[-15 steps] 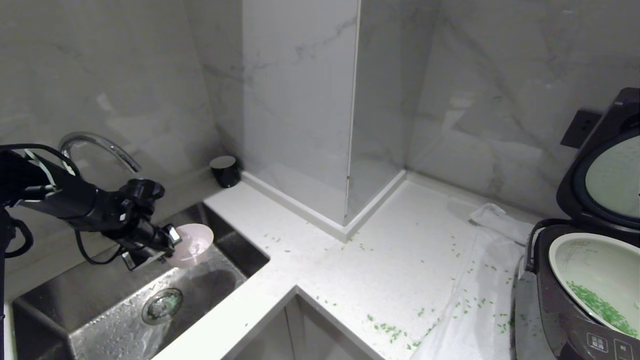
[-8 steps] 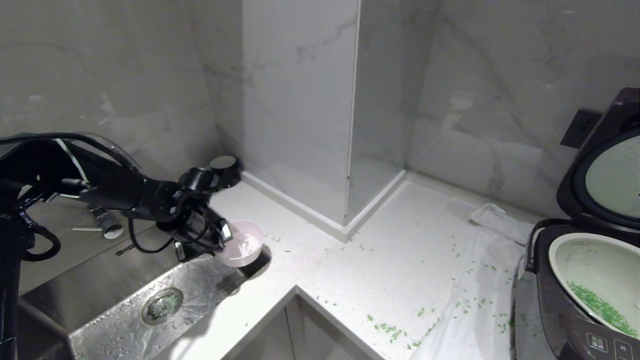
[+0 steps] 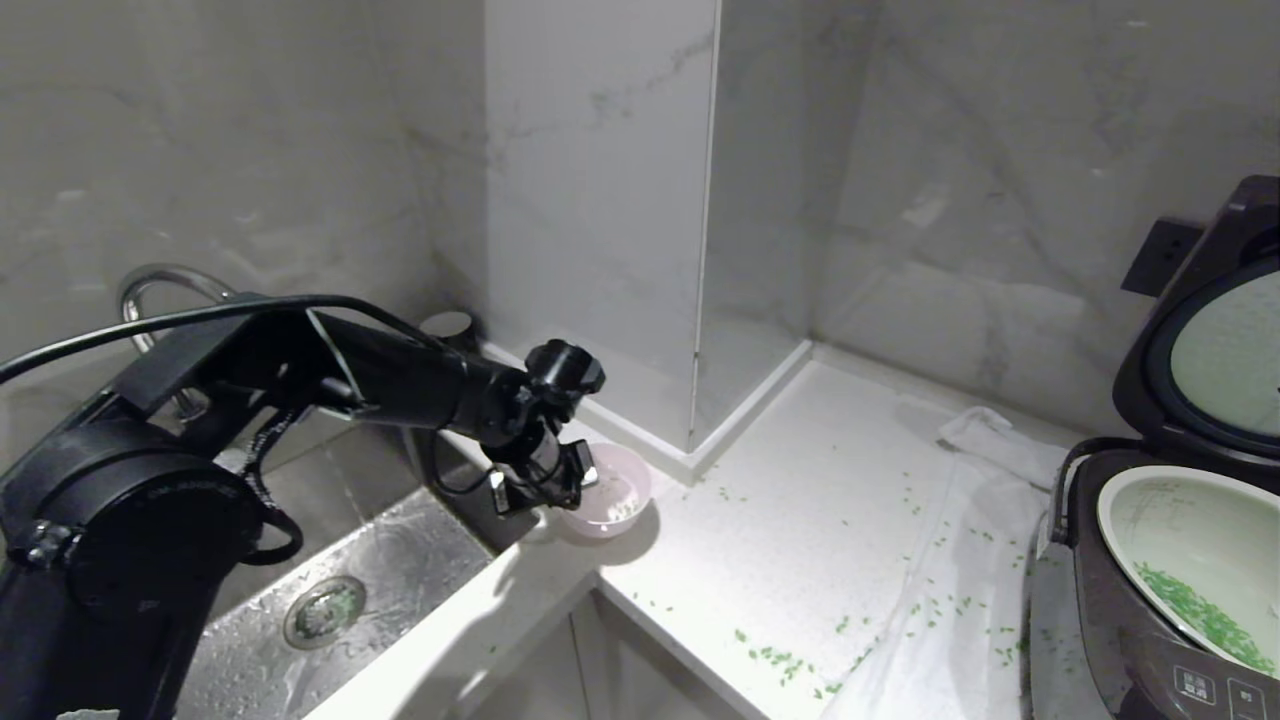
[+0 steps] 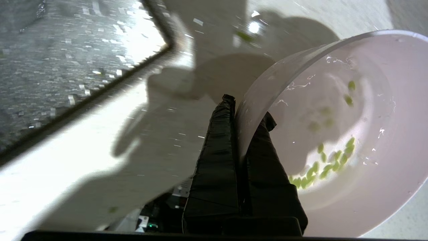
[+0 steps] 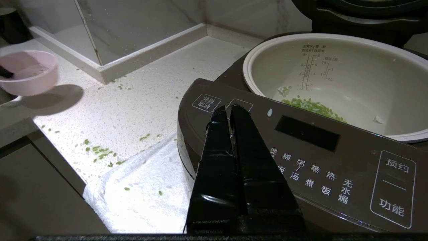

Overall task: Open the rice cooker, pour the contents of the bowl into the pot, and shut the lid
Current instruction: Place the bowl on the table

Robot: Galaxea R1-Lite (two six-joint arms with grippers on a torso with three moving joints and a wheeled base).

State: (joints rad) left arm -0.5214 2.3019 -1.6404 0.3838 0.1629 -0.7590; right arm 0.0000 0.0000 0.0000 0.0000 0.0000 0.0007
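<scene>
One finger each side of bowl (image 4: pixel 337 134) rim; left tool (image 4: pixel 242 113) clamped.

A matte black jointed left arm (image 3: pixel 300 370) with a bulky round shoulder housing, loose black cables, and glossy black tape-wrapped gripper fingers (image 5: pixel 217 160).

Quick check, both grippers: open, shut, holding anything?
Left gripper: shut on the rim of the small pale pink bowl, above the counter corner by the sink.
Right gripper: shut, empty, over the dark brown-grey rice cooker front panel.
</scene>
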